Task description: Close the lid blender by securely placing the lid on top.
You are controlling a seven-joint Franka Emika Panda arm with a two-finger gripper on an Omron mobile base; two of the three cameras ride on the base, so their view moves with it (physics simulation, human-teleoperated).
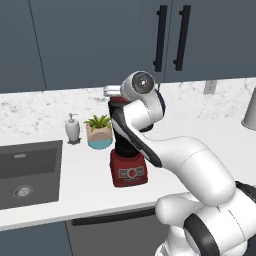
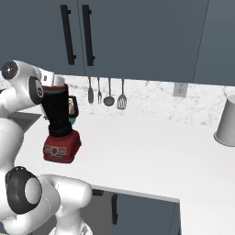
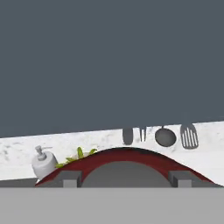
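The blender (image 1: 129,170) stands on the white counter, a dark jar (image 2: 57,110) on a boxy red base (image 2: 61,147). The red lid (image 3: 127,157) with its grey centre lies between my two fingertips at the bottom of the hand view. From the left base view, the lid (image 1: 119,100) sits at the jar's mouth as a thin red rim. My gripper (image 3: 127,179) reaches in level from the side at the jar's top (image 1: 112,91), shut on the lid. The arm hides much of the jar from the left.
A white soap dispenser (image 1: 73,127) and a potted plant (image 1: 99,131) stand just behind the blender, and a sink (image 1: 27,172) lies to the left. Utensils (image 2: 109,94) hang on the back wall. A grey container (image 2: 227,121) stands far right. Dark cabinets hang overhead.
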